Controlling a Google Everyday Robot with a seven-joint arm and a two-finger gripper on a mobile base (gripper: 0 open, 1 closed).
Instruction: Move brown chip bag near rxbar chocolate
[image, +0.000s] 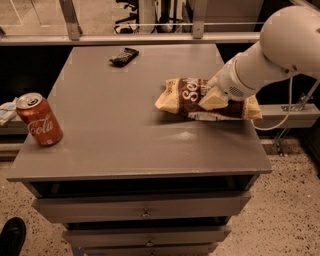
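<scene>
On the right half of the table, close to its right edge, the brown chip bag lies flat, its pale yellow ends pointing left and right and its dark centre with white lettering facing up. Over the middle of the bag sits the pincer, a cream-coloured tip at the end of the white arm that reaches in from the right. It touches or nearly touches the top of the bag, and I cannot tell from this view whether it is open, closed or clamped on the wrapper. The rxbar chocolate, a small dark bar, rests near the far edge of the table, left of centre and well apart from the bag. A red cola can stands upright near the left front corner, away from both. Judged from how things lie, the task is at an early stage: the pincer is at the bag, but the bag is not yet anywhere near the bar. What is left appears to be nearly everything: a secure hold on the crinkly wrapper, the carry toward the far left, and setting the bag down just beside the bar without knocking it
</scene>
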